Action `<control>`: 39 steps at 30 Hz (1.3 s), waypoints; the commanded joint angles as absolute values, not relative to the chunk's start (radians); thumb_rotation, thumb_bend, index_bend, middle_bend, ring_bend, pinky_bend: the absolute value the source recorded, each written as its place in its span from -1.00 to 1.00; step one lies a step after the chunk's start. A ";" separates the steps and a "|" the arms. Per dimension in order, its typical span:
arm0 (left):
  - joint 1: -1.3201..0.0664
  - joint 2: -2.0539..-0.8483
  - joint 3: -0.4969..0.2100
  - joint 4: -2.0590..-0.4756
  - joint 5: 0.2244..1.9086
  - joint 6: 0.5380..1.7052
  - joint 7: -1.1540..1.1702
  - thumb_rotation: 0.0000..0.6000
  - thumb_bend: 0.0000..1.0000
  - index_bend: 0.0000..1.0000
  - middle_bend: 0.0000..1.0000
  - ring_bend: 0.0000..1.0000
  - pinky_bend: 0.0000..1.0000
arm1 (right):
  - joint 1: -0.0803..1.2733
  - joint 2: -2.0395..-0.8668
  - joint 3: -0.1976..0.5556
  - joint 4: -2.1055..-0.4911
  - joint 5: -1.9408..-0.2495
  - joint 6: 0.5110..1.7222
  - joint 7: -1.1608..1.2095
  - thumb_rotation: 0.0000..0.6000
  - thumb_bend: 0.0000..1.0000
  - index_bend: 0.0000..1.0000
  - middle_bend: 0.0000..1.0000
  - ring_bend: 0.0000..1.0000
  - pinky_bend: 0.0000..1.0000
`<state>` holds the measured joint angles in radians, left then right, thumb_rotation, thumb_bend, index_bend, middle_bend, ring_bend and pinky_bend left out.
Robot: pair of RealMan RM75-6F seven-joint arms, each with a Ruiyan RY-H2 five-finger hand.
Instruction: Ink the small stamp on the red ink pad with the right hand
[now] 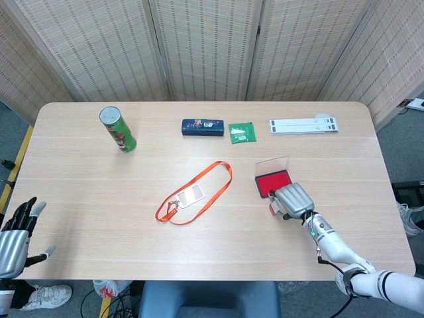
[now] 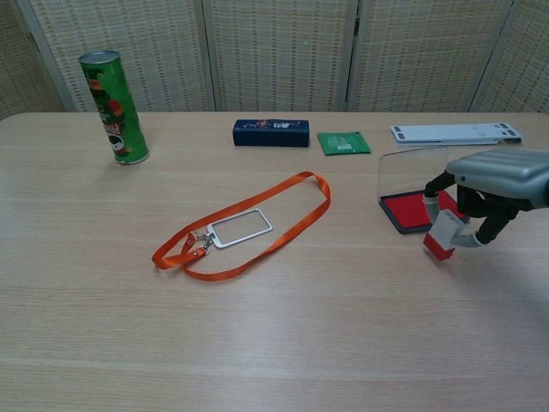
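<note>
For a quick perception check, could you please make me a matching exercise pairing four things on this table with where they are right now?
Things:
1. small stamp
2. red ink pad
3. orange lanyard
4. green can

Places:
A. standing upright at the far left of the table
B. lying at the table's middle
C. held in the right hand, off the pad on its near side
D. lying open, its clear lid raised behind it

Pairs: 1-C, 2-D, 3-B, 4-A
</note>
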<state>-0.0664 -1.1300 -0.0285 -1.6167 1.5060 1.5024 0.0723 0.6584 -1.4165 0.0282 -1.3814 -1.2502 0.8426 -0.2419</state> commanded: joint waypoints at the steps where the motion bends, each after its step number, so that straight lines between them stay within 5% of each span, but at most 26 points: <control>1: -0.065 -1.129 -0.028 -1.617 1.508 1.505 0.070 1.00 -0.60 -0.93 -1.00 -0.95 -0.46 | 0.655 -1.437 0.021 -1.357 -1.269 0.843 -0.230 1.00 -0.35 0.81 0.95 0.59 0.69; 9: -0.066 -1.128 -0.029 -1.616 1.506 1.503 0.067 1.00 -0.60 -0.93 -1.00 -0.95 -0.46 | 0.652 -1.440 0.020 -1.348 -1.290 0.840 -0.208 1.00 -0.39 0.69 0.93 0.58 0.66; 17: -0.068 -1.131 -0.031 -1.612 1.502 1.499 0.069 1.00 -0.60 -0.93 -1.00 -0.95 -0.46 | 0.653 -1.406 0.020 -1.388 -1.265 0.819 -0.239 1.00 -0.47 -0.07 0.75 0.42 0.49; 28: -0.072 -1.144 -0.037 -1.603 1.488 1.494 0.093 1.00 -0.60 -0.93 -1.00 -0.95 -0.46 | 0.652 -1.328 0.019 -1.512 -1.246 0.823 -0.289 1.00 -0.64 -0.80 0.19 -0.05 0.02; 39: -0.064 -1.141 -0.036 -1.608 1.510 1.524 0.091 1.00 -0.60 -0.93 -1.00 -0.95 -0.46 | 0.530 -1.151 -0.011 -1.732 -1.386 1.065 -0.265 1.00 -0.68 -0.97 -0.43 -0.50 -0.39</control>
<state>-0.0665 -1.1405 -0.0364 -1.6077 1.5038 1.5164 0.0890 0.5867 -1.2029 0.0060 -1.6797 -1.3278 0.9745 -0.2793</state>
